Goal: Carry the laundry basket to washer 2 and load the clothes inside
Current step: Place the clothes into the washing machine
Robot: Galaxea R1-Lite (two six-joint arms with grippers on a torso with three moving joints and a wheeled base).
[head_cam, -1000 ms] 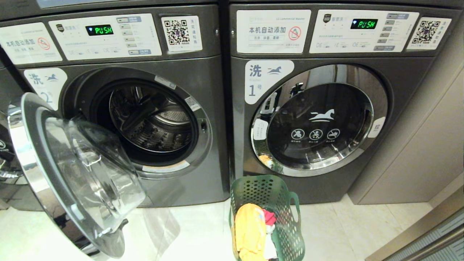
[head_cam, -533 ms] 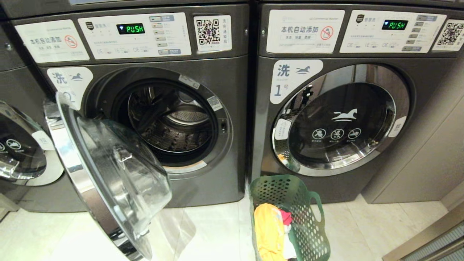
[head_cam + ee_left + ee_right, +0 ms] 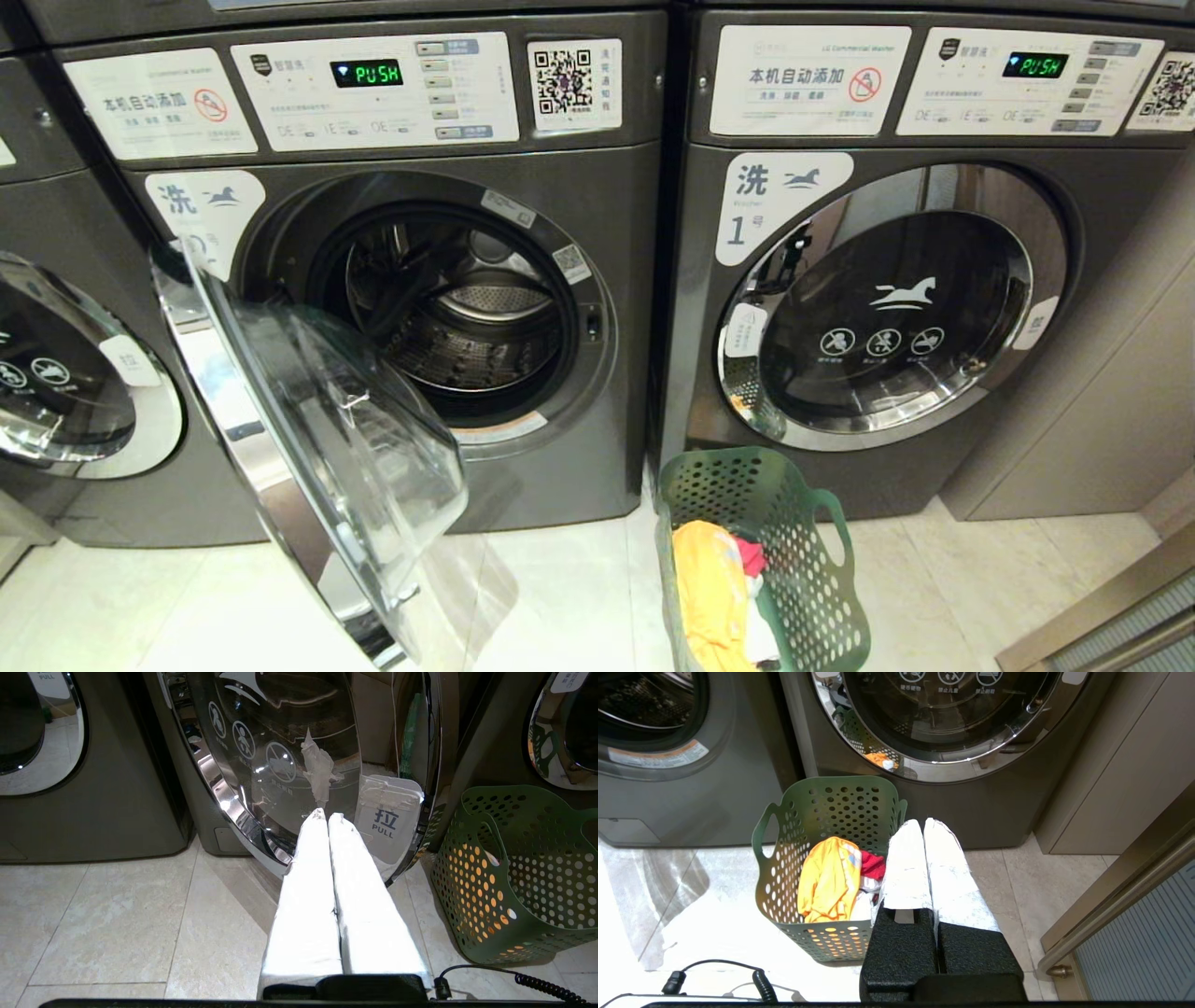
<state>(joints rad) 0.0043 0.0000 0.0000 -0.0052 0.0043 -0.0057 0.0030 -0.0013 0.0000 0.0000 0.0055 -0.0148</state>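
Washer 2 (image 3: pixel 607 196) stands with its round glass door (image 3: pixel 317 439) swung wide open to the left and its steel drum (image 3: pixel 467 317) bare. The dark green laundry basket (image 3: pixel 724 485) sits on the floor to the washer's right, before washer 1. In it lie the clothes: a yellow-orange garment (image 3: pixel 829 882), a red one (image 3: pixel 873 865) and a bit of white. My left gripper (image 3: pixel 327 816) is shut and empty, low, facing the open door's outer face; the basket (image 3: pixel 514 877) is beside it. Over the basket's (image 3: pixel 845 807) near right rim, my right gripper (image 3: pixel 923 822) is shut and empty. Neither arm shows in the head view.
Washer 1 (image 3: pixel 887 317) with its door shut stands right of washer 2. Another washer (image 3: pixel 56 383) is at the far left. A beige cabinet wall (image 3: pixel 1120 392) and a metal door frame (image 3: pixel 1102 616) bound the right side. Pale tile floor (image 3: pixel 579 597) lies before the machines.
Everything in the head view has slid to the right, so the camera has moved. The washers, the open door and the basket keep their places relative to one another.
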